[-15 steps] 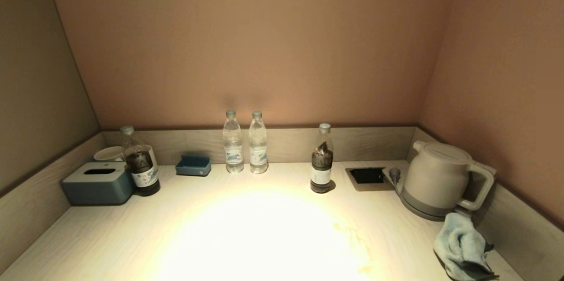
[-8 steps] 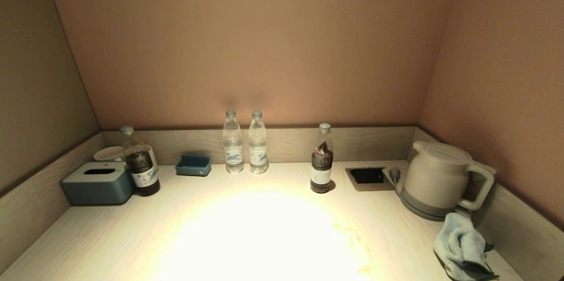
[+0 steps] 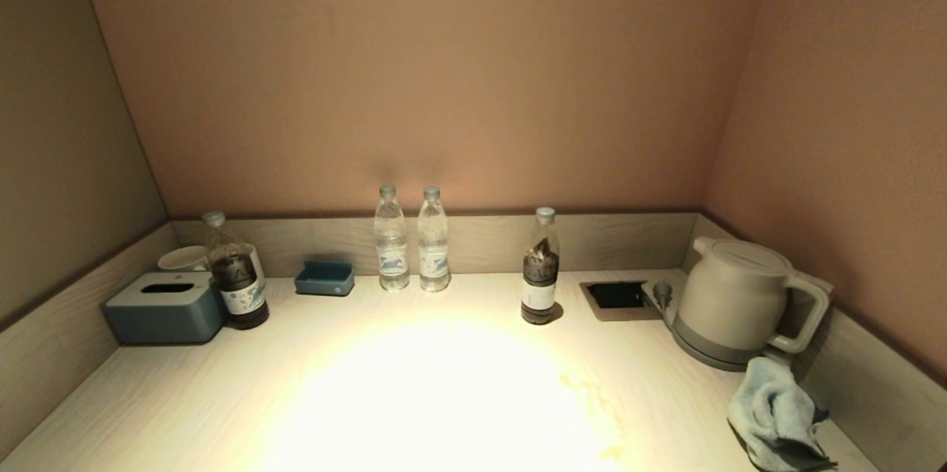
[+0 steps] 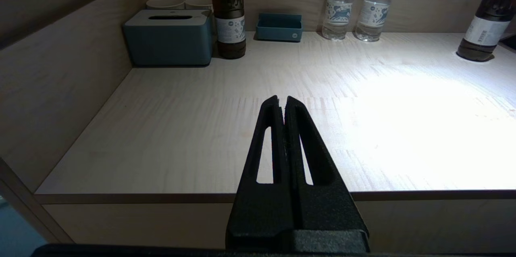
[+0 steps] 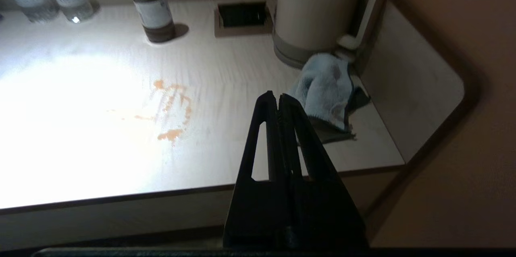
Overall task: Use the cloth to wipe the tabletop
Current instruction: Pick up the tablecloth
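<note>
Counter is seen lit at its middle, with nothing yet wiped. At the far left a tissue box is set, then a dark bottle, a blue tray, two water bottles and a second dark bottle; a kettle is placed at the right. The left gripper is held before the counter's front edge, jaws pressed together on nothing. An orange stain is spread right of the middle. The cloth is bunched at the front right corner, just before the kettle base. The right gripper is poised near that corner, jaws likewise together and empty. The jaws should probably be parted first, the cloth pinched at its raised fold, and the kettle and the nearby bottle kept clear while the stain is rubbed.
</note>
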